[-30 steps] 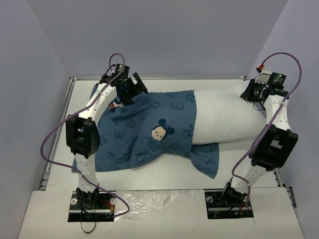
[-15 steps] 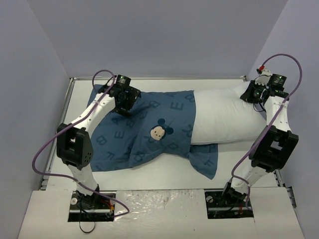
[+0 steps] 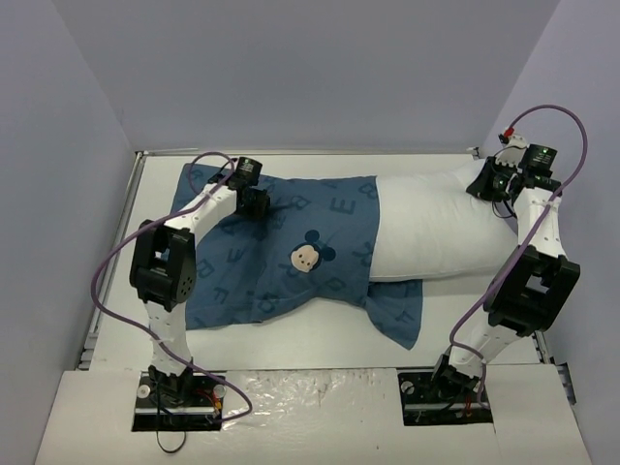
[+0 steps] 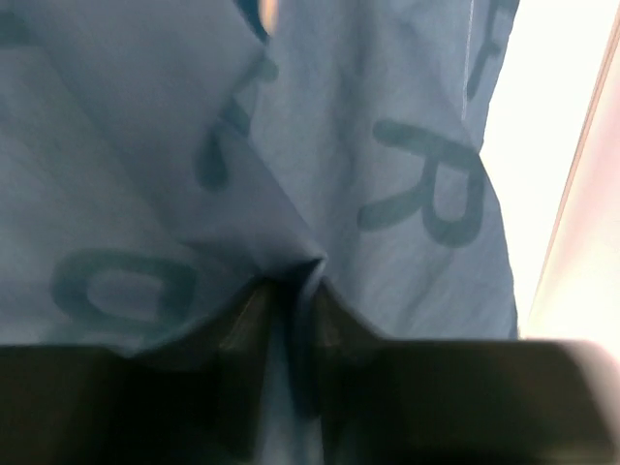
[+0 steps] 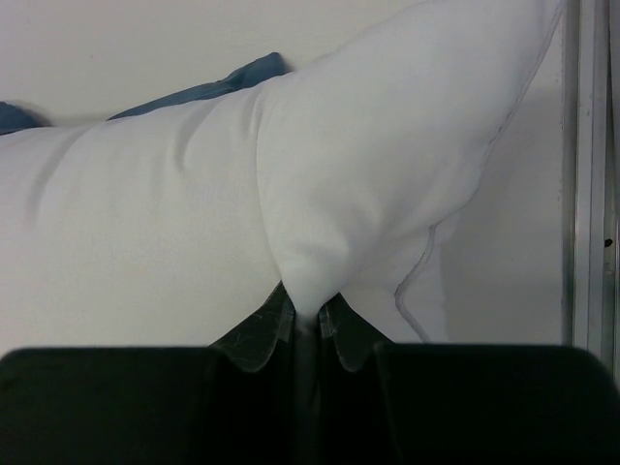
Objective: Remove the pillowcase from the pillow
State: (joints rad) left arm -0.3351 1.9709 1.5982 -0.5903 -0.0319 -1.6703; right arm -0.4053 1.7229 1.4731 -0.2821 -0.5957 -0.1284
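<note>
The dark-blue pillowcase (image 3: 271,257) with letters and a cartoon mouse face lies across the table's left and middle, covering the left part of the pillow. The white pillow (image 3: 436,228) sticks out of it to the right. My left gripper (image 3: 260,205) presses down on the pillowcase near its far left part; in the left wrist view it (image 4: 291,300) is shut on a pinched fold of the blue cloth (image 4: 387,174). My right gripper (image 3: 489,187) is at the pillow's far right corner, and in the right wrist view it (image 5: 308,315) is shut on that white corner (image 5: 368,194).
The white table (image 3: 320,334) is walled in grey on three sides. A metal rail (image 5: 586,174) runs along the table's right edge next to the pillow corner. A flap of the pillowcase (image 3: 397,315) hangs toward the front edge.
My left gripper came down onto the pillowcase and closed on a fold of it. The cloth at the far left now lies flatter. The right gripper has kept its hold.
</note>
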